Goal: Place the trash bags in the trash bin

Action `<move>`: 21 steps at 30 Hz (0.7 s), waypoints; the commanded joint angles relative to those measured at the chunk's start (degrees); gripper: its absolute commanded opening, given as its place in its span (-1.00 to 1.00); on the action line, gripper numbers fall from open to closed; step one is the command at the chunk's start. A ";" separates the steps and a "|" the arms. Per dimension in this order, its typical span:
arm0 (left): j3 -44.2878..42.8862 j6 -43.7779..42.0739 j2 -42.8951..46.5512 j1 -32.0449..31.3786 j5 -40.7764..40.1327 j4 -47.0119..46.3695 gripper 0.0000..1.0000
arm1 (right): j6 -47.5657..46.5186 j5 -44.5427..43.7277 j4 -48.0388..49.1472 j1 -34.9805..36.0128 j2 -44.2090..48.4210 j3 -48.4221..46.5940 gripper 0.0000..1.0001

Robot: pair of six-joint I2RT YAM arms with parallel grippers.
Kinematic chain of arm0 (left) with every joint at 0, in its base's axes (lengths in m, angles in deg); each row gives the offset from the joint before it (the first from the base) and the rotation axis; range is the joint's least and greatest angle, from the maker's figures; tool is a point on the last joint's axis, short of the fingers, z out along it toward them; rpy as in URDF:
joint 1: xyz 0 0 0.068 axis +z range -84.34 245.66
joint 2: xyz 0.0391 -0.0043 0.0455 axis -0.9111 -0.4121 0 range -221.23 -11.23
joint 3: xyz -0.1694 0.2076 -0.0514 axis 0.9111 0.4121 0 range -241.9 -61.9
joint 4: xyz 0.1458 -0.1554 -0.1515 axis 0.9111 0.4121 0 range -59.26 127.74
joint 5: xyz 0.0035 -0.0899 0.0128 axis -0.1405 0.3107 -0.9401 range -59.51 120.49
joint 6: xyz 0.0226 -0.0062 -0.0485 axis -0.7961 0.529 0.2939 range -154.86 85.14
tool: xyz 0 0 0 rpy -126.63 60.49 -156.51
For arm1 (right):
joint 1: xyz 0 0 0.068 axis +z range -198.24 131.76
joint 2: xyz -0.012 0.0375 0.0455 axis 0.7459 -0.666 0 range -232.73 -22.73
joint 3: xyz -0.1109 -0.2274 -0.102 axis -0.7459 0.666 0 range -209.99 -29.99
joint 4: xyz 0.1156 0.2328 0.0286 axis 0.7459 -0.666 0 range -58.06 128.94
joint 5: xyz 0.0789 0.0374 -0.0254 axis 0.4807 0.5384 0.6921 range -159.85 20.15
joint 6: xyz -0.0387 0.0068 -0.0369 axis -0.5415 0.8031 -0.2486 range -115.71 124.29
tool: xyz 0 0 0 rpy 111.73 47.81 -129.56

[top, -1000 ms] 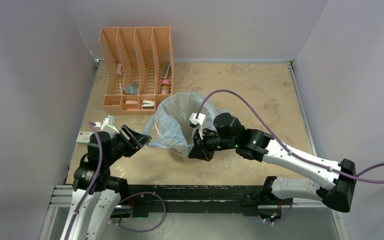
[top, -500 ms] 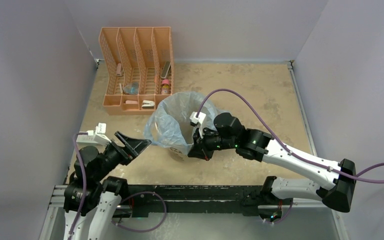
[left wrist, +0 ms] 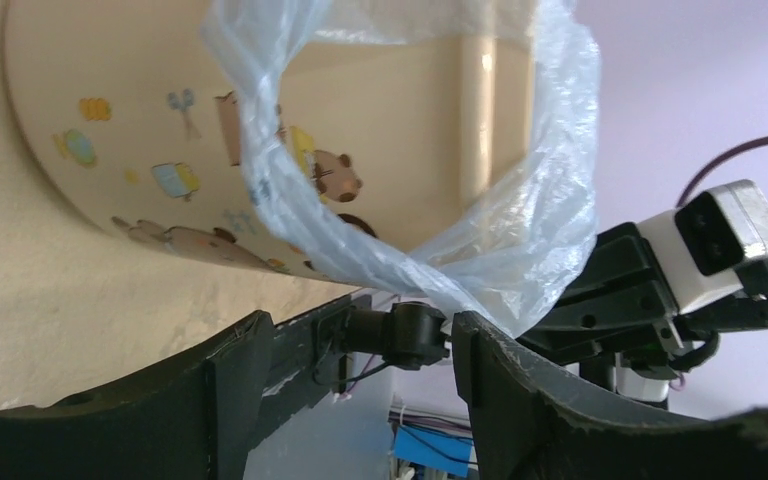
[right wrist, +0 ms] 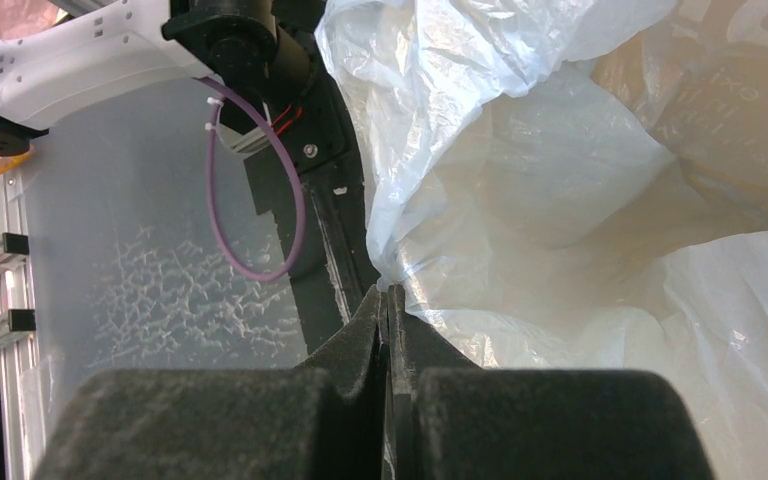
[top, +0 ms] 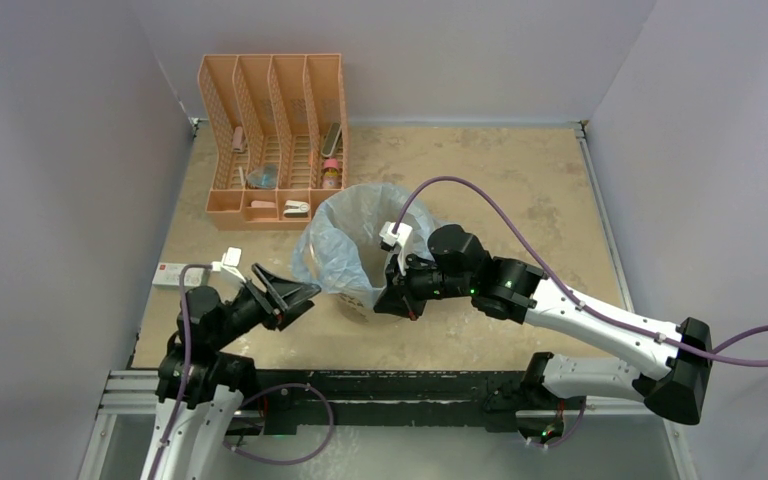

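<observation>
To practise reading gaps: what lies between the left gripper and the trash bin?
Top view: only bare table lies between the left gripper and the trash bin, whose rim the trash bag drapes.

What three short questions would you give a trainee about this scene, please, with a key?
1. True or false: the right gripper is shut on the edge of the trash bag.
2. Where is the trash bag? A: opened in the mouth of the trash bin, with film hanging over its rim. B: folded flat beside the bin. C: lifted clear of the bin.
3. Fill in: the jaws of the left gripper stand ___, with nothing between them.
Key: 1 true; 2 A; 3 open.
</observation>
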 commanded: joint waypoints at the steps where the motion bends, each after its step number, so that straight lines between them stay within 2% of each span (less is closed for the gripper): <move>1: 0.14 3.26 0.18 0.31 3.38 -10.76 0.30 | 0.21 0.30 2.31 -0.12 1.22 0.09 -1.00; 4: 0.03 4.09 1.91 0.31 3.40 -10.55 0.31 | 0.03 0.23 2.31 -0.12 1.37 0.09 -1.00; 8: -0.65 3.80 3.40 0.31 -0.04 -6.80 0.42 | -0.23 1.21 2.45 -0.12 1.14 -0.31 -1.00; 21: -0.84 6.43 2.43 0.31 -0.23 -10.84 0.51 | -2.38 2.97 1.57 -0.16 -1.21 -1.17 -1.00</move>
